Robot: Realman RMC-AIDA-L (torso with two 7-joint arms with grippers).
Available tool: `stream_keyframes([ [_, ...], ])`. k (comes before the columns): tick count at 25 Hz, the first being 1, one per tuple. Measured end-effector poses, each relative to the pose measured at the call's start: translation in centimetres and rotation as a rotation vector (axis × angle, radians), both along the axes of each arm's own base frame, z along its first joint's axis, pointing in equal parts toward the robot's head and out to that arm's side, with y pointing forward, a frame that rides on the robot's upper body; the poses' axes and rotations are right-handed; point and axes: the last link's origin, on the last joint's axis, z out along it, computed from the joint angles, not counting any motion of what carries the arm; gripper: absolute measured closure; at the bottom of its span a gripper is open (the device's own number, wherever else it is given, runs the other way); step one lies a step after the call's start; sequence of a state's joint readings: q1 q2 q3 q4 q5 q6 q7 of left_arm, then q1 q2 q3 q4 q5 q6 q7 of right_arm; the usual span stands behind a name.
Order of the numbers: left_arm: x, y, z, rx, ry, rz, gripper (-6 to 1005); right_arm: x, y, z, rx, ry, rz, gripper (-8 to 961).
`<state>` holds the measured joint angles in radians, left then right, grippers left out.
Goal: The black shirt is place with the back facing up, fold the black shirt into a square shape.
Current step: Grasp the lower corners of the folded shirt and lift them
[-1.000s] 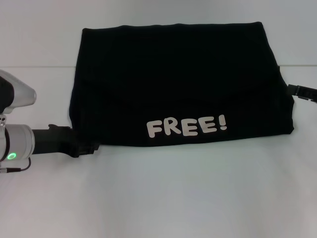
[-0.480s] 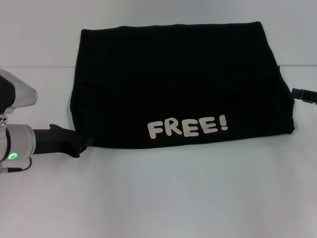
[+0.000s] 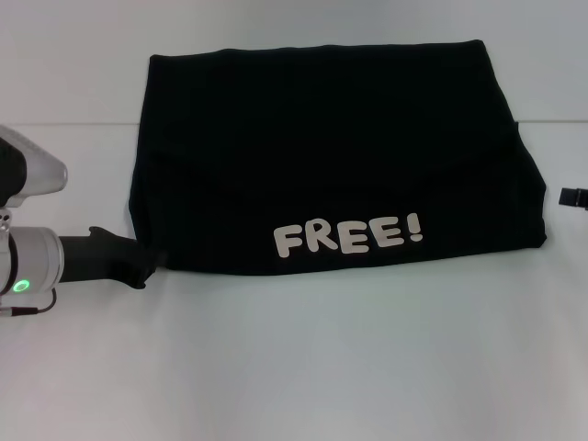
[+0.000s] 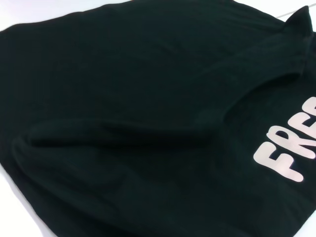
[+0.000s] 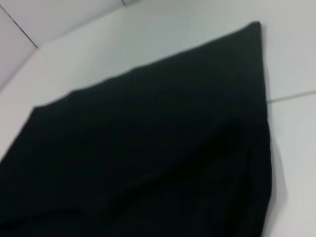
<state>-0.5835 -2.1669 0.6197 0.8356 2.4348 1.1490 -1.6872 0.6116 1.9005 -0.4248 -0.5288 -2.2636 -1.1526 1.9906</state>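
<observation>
Lying flat: the black shirt [image 3: 331, 152] is spread on the white desk [image 3: 303, 358] as a wide folded block, wider than it is deep, with its far edge toward the back of the desk.
Print: white block lettering "FREE!" [image 3: 349, 237] shows on the upper face of the shirt, close to its near edge and a little toward its right half.
Shirt surface: from the left wrist view the black shirt [image 4: 138, 113] fills nearly the whole picture, with a long soft ridge of fabric running across it and part of the lettering [image 4: 289, 153] at one side.
Shirt corner: from the right wrist view the black shirt [image 5: 148, 158] shows as a plain dark sheet ending in a pointed corner over the pale desk [image 5: 291, 64].
Left gripper: the left gripper [image 3: 147, 266] sits at the shirt's near left corner, its dark tip touching or just under the fabric edge; whether its fingers are apart or together I cannot tell, since black tip and black cloth merge there.
Left arm: its silver wrist section with a green light [image 3: 20, 287] lies on the desk side left of the shirt.
Right gripper: the right gripper [image 3: 574, 197] is only a small dark tip beyond the shirt's right edge, apart from the fabric; its fingers cannot be made out, so the opening cannot be told.
</observation>
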Motion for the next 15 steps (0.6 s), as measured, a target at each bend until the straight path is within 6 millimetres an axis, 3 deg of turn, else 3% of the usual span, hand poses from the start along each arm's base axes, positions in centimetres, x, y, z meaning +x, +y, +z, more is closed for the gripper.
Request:
stream_keyframes([
  [15,0.2,0.5,0.2,0.016,0.009,-0.006,995,-2.1,1.5,-6.0,-0.073,-0.092,0.015,348],
])
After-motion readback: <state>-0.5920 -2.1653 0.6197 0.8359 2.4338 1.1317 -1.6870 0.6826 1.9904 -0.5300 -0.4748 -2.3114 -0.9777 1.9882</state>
